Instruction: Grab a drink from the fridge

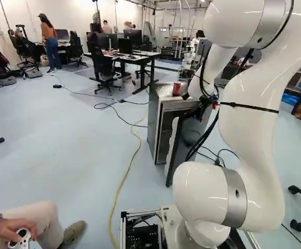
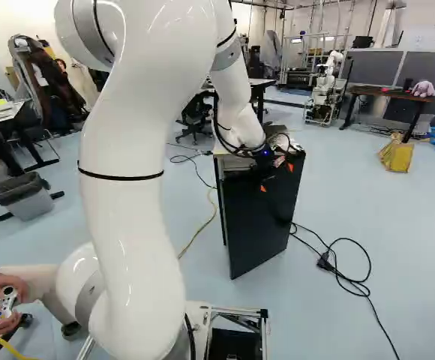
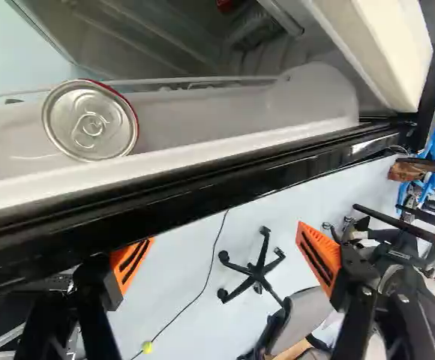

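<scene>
The small fridge (image 1: pixel 153 122) stands ahead of the arm, its dark door (image 2: pixel 259 225) swung open. At the top of the door, my gripper (image 2: pixel 277 178) shows its orange pads in the right base view. In the wrist view the gripper (image 3: pixel 225 259) is open, with nothing between its fingers; one finger is close to the door's black edge (image 3: pixel 202 191). Ahead of the fingers, beyond that edge, a silver-topped can (image 3: pixel 90 121) with a red rim sits in the door's white inner shelf. Another red can (image 1: pixel 177 89) stands on the fridge's top.
A person's hands with a controller (image 1: pixel 22 236) are at the lower left of the left base view. Cables (image 2: pixel 352 281) lie on the floor right of the fridge. Behind are desks (image 1: pixel 140 59) and another robot (image 2: pixel 326 82). A wheeled chair base (image 3: pixel 255 270) shows beyond the fingers.
</scene>
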